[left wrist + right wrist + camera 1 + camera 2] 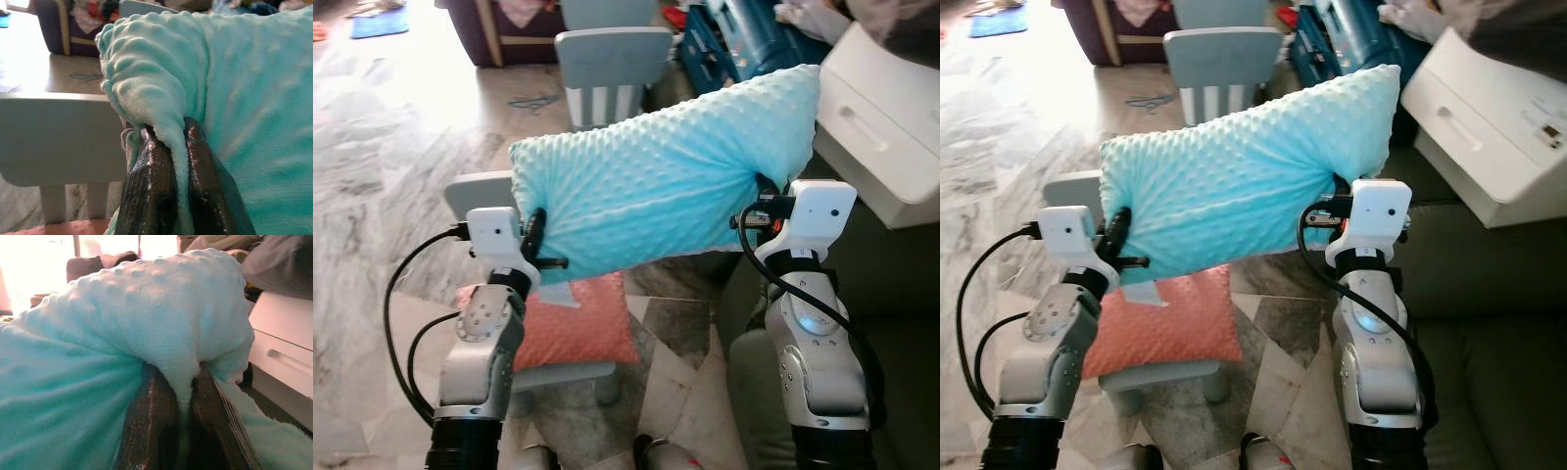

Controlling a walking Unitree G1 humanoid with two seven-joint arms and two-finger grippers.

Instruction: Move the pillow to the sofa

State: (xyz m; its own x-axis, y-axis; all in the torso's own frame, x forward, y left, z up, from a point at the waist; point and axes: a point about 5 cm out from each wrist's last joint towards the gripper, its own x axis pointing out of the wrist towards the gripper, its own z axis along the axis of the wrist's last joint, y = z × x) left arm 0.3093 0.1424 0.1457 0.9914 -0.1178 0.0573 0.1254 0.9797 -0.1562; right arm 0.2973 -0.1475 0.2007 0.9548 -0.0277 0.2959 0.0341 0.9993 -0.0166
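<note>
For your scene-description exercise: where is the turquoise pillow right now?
In the left eye view, the turquoise pillow hangs mid-frame, pinched between the left gripper and right gripper, above the coral cushion.

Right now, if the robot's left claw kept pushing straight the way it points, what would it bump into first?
The left gripper is already shut on the turquoise pillow, so the pillow itself. Beyond that probably the grey chair back, though depth is unclear.

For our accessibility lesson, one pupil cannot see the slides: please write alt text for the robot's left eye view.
A robot holds a dimpled turquoise fleece pillow in the air, its left tool and right tool each pinching one end. Below the pillow, a coral-pink cushion lies on a small grey chair standing on a marble floor, with a white cabinet to the right.
</note>
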